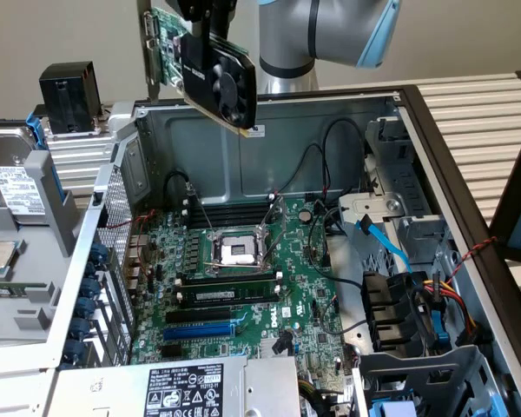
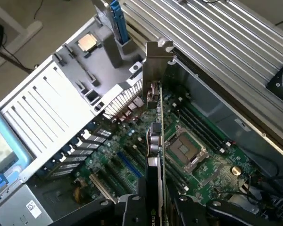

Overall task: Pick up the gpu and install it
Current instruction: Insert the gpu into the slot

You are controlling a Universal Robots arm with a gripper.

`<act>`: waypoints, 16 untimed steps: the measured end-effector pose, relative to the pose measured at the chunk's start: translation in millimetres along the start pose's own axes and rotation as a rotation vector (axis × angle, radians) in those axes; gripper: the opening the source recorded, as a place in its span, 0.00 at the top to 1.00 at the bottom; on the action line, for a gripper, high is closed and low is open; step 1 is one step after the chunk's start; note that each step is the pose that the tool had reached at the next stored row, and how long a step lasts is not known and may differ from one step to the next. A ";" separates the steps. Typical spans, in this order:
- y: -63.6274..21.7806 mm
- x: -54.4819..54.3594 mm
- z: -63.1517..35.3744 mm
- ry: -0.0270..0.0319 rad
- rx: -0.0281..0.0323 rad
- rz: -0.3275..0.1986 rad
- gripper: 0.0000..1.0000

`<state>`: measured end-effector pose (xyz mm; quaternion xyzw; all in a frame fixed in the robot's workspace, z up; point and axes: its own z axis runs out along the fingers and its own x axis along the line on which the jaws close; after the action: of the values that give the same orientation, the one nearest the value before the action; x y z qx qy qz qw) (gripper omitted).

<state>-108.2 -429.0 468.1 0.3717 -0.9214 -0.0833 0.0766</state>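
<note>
Pickup's done (nice): your gripper [image 1: 207, 30] is clamped on the gpu [image 1: 215, 74], high over the case [image 1: 243, 148]. Reckon lining its edge over the blue slot [image 1: 200, 331] is the fiddly part.

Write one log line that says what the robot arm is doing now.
gripper: shut on gpu | gpu: held tilted above open computer case | motherboard: gpu not yet installed
</note>
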 end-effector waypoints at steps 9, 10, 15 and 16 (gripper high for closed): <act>-0.1 0.0 0.5 0.0380 0.0143 -0.176 0.74; -0.1 0.0 0.6 0.0420 0.0158 -0.195 0.74; -0.2 -0.1 1.0 0.0609 0.0228 -0.283 0.74; -0.2 -0.1 1.1 0.0645 0.0242 -0.301 0.74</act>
<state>-108.2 -429.0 467.0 0.5091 -0.8532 -0.0707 0.0883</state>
